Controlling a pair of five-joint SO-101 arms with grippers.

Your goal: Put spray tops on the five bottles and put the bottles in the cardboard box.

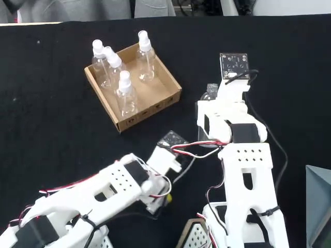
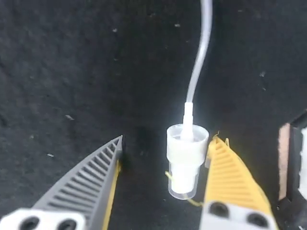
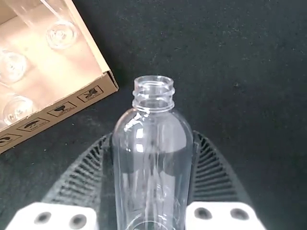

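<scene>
An open clear bottle [image 3: 152,158] with no top stands upright between the black fingers of my right gripper [image 3: 152,139], which is shut on it. In the high view this bottle [image 1: 209,92] is just right of the cardboard box [image 1: 150,109]. Several bottles with white spray tops [image 1: 125,88] stand inside the box. On the black cloth lies a white spray top [image 2: 184,160] with its long tube [image 2: 201,57] pointing away. It rests against the yellow finger [image 2: 230,177] of my open left gripper [image 2: 168,141]; the grey finger [image 2: 91,177] stands well apart from it.
The box's corner [image 3: 62,108] lies close beside the held bottle. My left arm [image 1: 124,183] stretches across the near-left of the table toward the middle. A grey object [image 1: 319,206] stands at the right edge. Black cloth [image 1: 46,119] spreads left of the box.
</scene>
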